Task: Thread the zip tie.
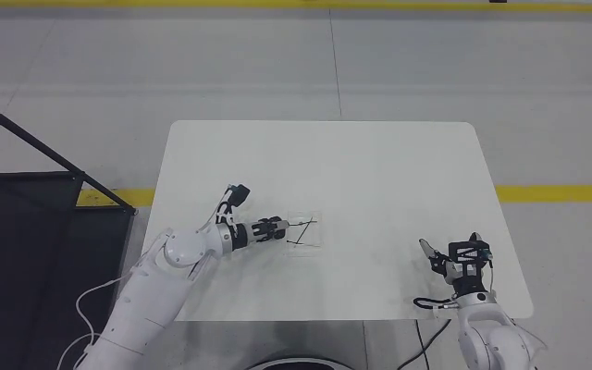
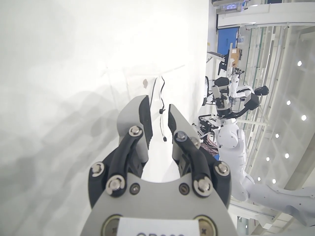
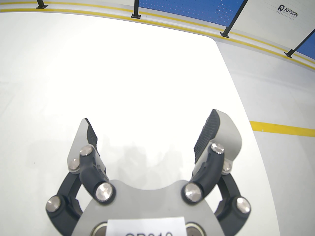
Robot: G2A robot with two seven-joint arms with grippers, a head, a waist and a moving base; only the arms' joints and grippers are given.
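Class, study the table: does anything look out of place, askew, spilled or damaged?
Nothing stands out. The black zip ties lie loose on a clear plastic sheet just ahead of the left gripper; nothing looks spilled or broken.

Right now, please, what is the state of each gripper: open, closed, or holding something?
Left gripper: open, holding nothing; the zip tie lies just ahead of it.
Right gripper: open, empty.
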